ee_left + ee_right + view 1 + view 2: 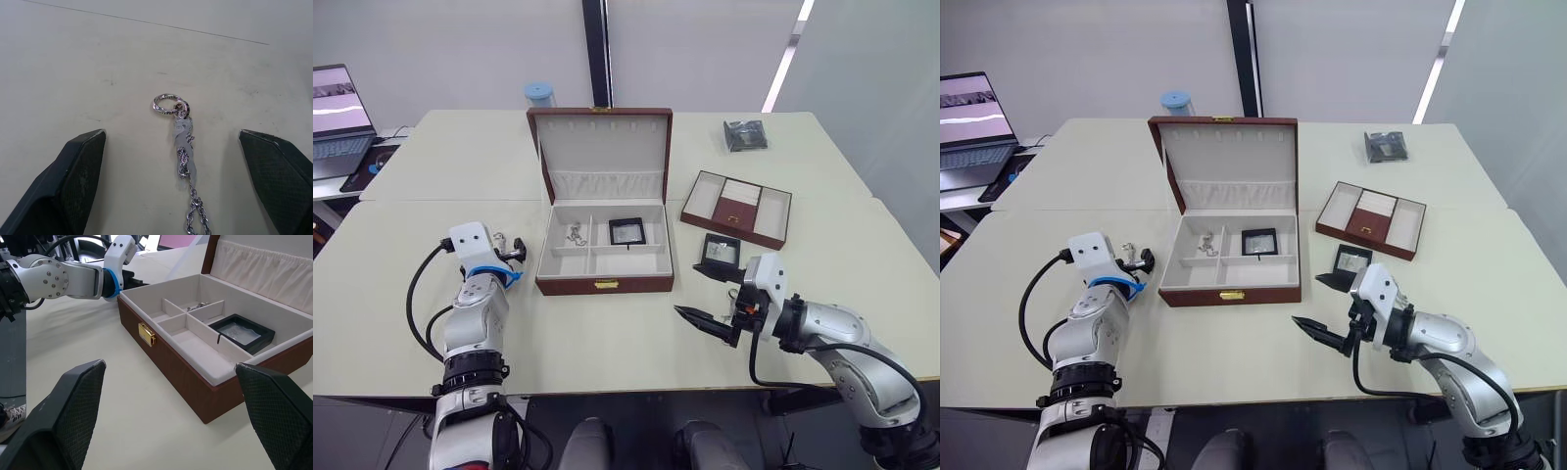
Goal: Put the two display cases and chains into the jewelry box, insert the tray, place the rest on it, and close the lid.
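Observation:
The jewelry box (604,285) stands open mid-table with its lid (600,142) upright. One display case (626,230) lies in its right rear compartment, and chains (575,235) lie in the left rear one. The other display case (722,252) rests on the table, right of the box. The tray (736,209) sits further back on the right. My left gripper (514,252) is open just left of the box, with a silvery chain (183,152) with a ring lying on the table between its fingers (73,176). My right gripper (700,321) is open and empty, low over the table in front of the box's right corner.
A dark grey crinkled packet (745,134) lies at the back right. A blue-lidded container (539,94) stands behind the lid. An open laptop (337,117) sits on a side table at the far left. A table seam runs across level with the box's hinge.

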Controlling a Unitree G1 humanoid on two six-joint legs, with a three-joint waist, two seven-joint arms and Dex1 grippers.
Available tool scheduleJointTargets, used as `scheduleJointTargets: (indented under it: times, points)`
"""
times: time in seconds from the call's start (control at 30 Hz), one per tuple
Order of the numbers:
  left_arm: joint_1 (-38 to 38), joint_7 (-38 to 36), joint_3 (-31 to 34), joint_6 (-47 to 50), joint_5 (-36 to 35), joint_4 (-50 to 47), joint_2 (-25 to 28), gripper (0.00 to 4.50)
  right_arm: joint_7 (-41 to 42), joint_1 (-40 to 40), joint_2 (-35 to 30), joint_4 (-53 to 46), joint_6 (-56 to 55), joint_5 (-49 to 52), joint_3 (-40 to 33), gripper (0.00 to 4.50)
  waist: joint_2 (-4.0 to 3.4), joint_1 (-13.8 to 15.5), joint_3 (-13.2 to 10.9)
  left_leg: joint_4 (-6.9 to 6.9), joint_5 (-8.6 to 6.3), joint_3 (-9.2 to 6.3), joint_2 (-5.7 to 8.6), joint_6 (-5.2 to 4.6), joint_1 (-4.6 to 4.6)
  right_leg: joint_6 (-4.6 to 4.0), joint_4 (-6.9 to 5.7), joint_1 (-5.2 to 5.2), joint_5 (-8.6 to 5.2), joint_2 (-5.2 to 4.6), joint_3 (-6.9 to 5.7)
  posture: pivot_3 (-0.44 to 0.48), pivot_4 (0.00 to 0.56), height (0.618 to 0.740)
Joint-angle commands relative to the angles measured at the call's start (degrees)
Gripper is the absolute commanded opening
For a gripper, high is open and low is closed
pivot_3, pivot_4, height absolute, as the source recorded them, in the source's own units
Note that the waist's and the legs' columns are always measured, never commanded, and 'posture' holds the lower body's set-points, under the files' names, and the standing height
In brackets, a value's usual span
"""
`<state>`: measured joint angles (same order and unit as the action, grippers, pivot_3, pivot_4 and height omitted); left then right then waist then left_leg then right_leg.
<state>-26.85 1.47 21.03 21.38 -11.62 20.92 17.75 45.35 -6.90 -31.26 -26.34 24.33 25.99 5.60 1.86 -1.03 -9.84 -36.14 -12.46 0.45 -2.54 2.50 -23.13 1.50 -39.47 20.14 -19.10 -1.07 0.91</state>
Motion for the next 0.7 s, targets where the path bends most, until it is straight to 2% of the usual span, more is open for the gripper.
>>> scheduleJointTargets:
  times: [0.03, 0.1, 0.53, 0.7]
  points:
    - [0.8, -0.3, 0.2, 1.2, -0.4, 2.2, 0.0, 4.31, -0.2, -0.4, 0.1, -2.4, -0.2, 0.7, -0.6, 4.5, -0.01, 0.0, 0.0, 0.0, 0.0, 0.01, 0.0, 0.0, 0.03, 0.0, -0.01, -0.02, 0.0, 0.0, 0.01, 0.0, 0.15, 0.74]
    - [0.8, -0.2, 0.3, 0.8, -0.4, 2.4, 0.0, 3.91, -0.3, -0.4, 0.1, -2.4, -0.2, 0.7, -0.6, 4.5, 0.0, 0.0, 0.0, 0.01, 0.0, 0.03, 0.0, 0.0, 0.06, 0.0, -0.01, -0.04, 0.0, 0.0, 0.03, 0.0, 0.15, 0.74]
    - [0.6, 0.5, 0.9, -0.6, -0.2, 3.3, -0.3, 0.05, 0.0, 0.5, -0.1, -1.3, -1.7, -0.1, -0.7, 4.5, 0.01, 0.3, 0.0, 0.01, 0.0, 0.04, 0.04, 0.0, 0.08, 0.01, 0.02, -0.08, 0.0, -0.03, 0.03, 0.0, 0.15, 0.74]
    - [0.6, 0.9, 1.5, -0.7, -0.7, 2.9, -0.9, 0.02, 0.2, 0.4, 0.0, -0.8, -2.1, -0.3, -0.7, 4.5, 0.0, 0.7, 0.0, 0.01, 0.0, 0.04, 0.06, 0.0, 0.07, 0.01, 0.02, -0.08, 0.0, -0.04, 0.03, 0.0, 0.15, 0.74]
